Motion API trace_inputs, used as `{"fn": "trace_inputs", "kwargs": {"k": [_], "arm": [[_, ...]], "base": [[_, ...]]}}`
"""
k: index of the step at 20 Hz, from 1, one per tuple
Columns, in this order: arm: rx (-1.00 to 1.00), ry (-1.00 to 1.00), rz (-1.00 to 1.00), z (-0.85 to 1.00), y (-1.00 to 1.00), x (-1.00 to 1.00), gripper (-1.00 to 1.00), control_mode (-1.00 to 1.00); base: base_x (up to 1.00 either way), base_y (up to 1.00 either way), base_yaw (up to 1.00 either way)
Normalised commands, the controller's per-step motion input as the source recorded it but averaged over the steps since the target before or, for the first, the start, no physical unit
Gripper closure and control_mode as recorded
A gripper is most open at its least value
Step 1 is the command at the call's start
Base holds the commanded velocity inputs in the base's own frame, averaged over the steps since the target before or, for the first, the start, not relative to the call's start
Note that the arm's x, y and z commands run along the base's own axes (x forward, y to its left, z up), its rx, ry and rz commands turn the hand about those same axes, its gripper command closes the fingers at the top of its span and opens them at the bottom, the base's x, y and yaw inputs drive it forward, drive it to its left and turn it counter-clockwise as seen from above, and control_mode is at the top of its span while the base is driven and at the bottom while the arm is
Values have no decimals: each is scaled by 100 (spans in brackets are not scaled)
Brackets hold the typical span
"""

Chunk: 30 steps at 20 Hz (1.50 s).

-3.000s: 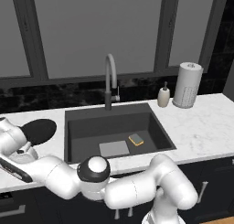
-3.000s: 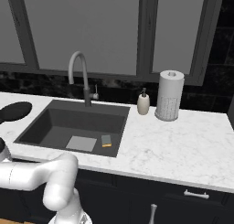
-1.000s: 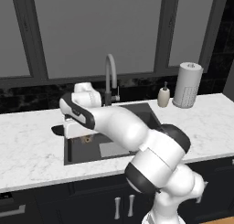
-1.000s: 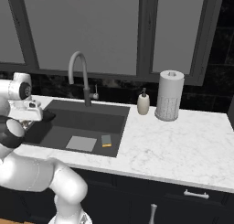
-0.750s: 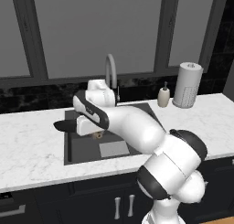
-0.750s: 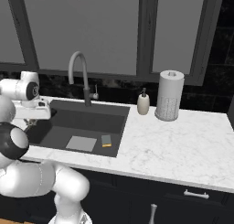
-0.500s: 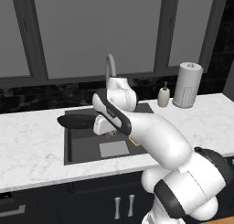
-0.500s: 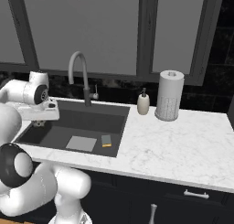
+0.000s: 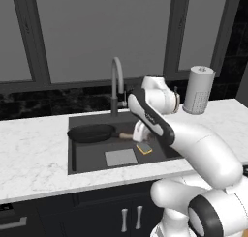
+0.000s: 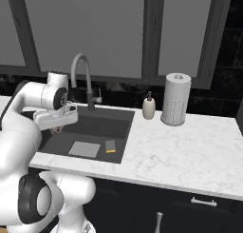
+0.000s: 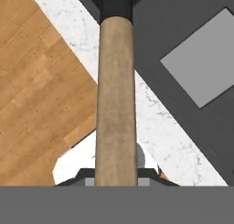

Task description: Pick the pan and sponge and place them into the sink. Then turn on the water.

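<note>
A kitchen: marble counter (image 9: 34, 149), sink (image 9: 87, 156), faucet (image 9: 116, 83), windows.

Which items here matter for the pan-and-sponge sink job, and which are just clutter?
Job: pan, held by its handle in the tool over the sink; sponge in the sink; faucet.
Clutter: paper towel roll; soap dispenser.

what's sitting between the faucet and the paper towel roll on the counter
A small soap dispenser stands on the white counter between the faucet and the paper towel roll, nearer the roll. The right base view shows it best.
</note>
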Motion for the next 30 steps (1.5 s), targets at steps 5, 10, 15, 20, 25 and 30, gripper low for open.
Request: {"fn": "trace_inputs", "kwargs": {"k": [5, 10, 15, 20, 25, 30], "arm": [[0, 0, 28, 17, -65, 37, 100, -100], [3, -5, 15, 0, -71, 27, 100, -100], [3, -1, 7, -7, -40, 18, 100, -100], [0, -2, 1, -12, -1, 31, 100, -100], [0, -3, 0, 0, -8, 30, 100, -100], [0, -2, 0, -6, -16, 3, 100, -100]], "base": [[0, 0, 0], [0, 0, 0], [0, 0, 0], [0, 0, 0], [0, 0, 0], [0, 0, 0]]}}
